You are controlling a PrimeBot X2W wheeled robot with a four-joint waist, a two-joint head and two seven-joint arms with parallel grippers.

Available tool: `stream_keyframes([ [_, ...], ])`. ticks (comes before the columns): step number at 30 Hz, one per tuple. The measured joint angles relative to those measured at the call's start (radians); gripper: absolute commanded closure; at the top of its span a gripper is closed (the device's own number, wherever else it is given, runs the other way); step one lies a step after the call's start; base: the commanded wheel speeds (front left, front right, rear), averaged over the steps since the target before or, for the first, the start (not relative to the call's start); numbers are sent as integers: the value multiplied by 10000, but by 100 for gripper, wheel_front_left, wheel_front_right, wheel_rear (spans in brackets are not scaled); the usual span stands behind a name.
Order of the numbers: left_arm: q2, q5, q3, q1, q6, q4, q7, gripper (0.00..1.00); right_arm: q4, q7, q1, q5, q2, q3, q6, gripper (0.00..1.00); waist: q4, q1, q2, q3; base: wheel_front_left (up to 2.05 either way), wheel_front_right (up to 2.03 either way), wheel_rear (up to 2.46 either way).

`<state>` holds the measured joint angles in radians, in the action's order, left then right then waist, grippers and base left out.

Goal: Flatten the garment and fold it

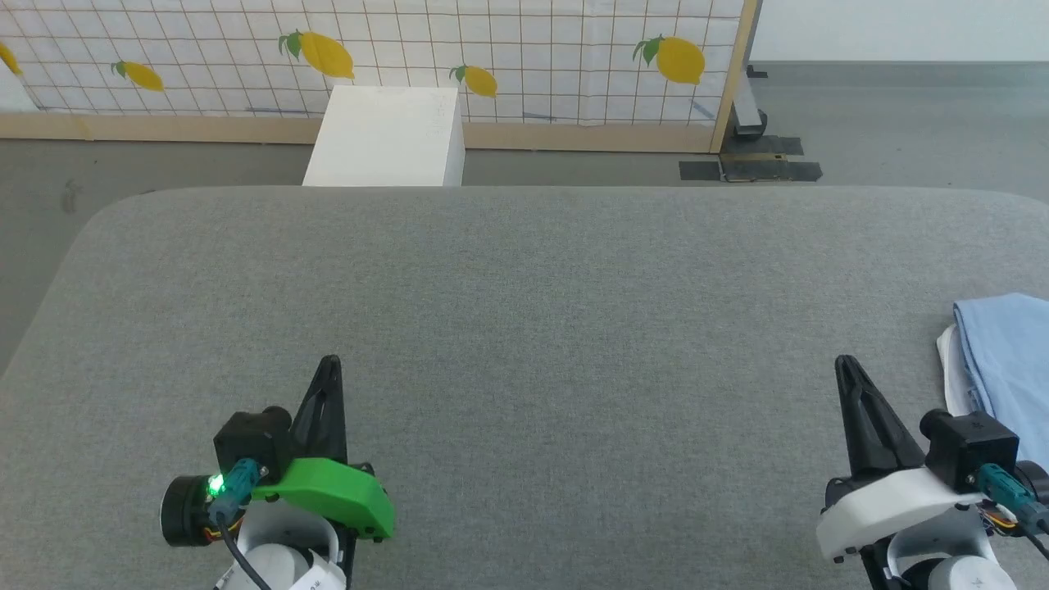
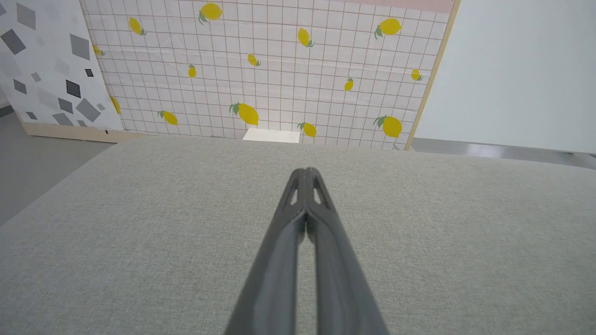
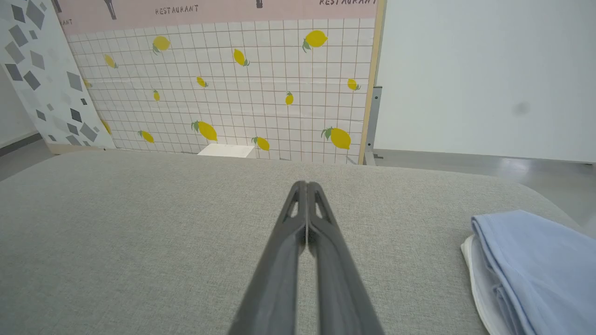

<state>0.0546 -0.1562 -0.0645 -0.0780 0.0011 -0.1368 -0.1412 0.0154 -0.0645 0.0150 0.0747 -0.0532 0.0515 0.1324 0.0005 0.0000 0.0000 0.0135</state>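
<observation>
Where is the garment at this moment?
The garment lies near the right edge of the table in the head view, just right of the right gripper and apart from it; the right wrist view has it at lower right.

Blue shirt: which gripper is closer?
Right. The right gripper sits just beside the blue shirt, on its left in the head view; the left gripper is far across the grey surface.

The garment (image 1: 1008, 360) lies on the table's (image 1: 524, 311) right edge.
</observation>
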Motion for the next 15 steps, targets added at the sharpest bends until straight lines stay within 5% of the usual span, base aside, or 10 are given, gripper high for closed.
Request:
stream_keyframes([
  [15, 0, 236, 155, 164, 0, 276, 272, 100, -13, 130, -1, -138, 0, -111, 0, 100, -1, 0, 0, -29, 0, 0, 0],
])
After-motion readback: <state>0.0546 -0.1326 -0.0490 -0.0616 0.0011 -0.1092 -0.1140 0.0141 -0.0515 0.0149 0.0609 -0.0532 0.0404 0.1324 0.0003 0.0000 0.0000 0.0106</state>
